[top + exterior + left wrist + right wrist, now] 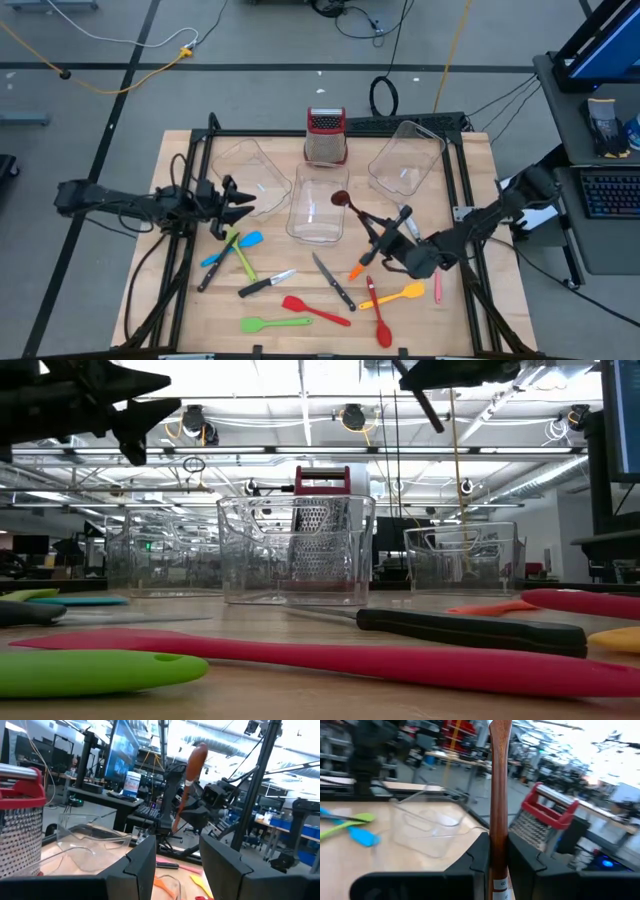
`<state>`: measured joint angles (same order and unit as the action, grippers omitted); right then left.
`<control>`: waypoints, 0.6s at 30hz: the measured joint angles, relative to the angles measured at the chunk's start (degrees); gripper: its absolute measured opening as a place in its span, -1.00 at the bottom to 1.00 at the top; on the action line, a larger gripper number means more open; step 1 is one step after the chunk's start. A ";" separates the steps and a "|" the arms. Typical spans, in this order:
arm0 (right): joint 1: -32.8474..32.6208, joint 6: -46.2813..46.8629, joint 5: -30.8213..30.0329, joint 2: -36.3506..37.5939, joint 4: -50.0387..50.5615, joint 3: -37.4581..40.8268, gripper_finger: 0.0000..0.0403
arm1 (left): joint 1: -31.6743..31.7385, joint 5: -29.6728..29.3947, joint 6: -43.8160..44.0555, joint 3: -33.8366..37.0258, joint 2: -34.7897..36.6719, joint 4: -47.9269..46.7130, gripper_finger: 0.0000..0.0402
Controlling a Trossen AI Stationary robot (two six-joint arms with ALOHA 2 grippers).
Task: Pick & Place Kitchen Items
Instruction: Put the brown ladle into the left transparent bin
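My right gripper [383,238] hovers over the table's right half, shut on a wooden spoon [355,212]. The spoon's dark bowl [340,198] hangs by the right rim of the middle clear tub [318,205]. My left gripper [228,206] stands open above the table's left side with nothing between its fingers [145,865]. Lying flat on the wood are the green and blue spatulas [236,250], several black-handled knives [265,283], a red spatula [315,310], a green spatula [275,323], an orange utensil [358,268], a yellow spatula [395,295] and a red spoon [381,320]. My right gripper pinches the spoon's wooden handle [499,851] between its two fingers, well away from the bowl. The fingers come roughly level from the table's right side and lie across the handle. The spoon is lifted clear and stands tilted, its bowl [196,755] uppermost.
Two more clear tubs stand at the far left [245,172] and far right [405,160]. Between them at the far edge is a steel grater with a red top [325,135]. A black frame [460,180] borders the table. A pink utensil [437,288] lies near the right edge.
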<state>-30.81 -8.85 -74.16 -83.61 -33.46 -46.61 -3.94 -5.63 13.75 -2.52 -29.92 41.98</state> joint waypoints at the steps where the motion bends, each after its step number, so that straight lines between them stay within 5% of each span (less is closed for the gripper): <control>1: 0.53 -0.87 -0.81 -0.56 -1.62 0.00 -0.84 | -0.01 0.00 -0.02 0.00 -2.02 2.37 -0.24; 8: 4.83 -2.83 -0.67 -3.84 -7.53 0.00 -0.84 | -1.02 -0.03 -0.53 -1.66 -15.00 15.23 -0.24; 18: 7.26 -0.86 5.25 -4.43 -7.87 0.04 -0.84 | -6.52 0.02 -8.60 -17.46 -33.97 14.70 -0.24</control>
<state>-23.55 -9.70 -68.90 -88.04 -41.33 -46.57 -10.46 -5.61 5.15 -19.98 -63.88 56.67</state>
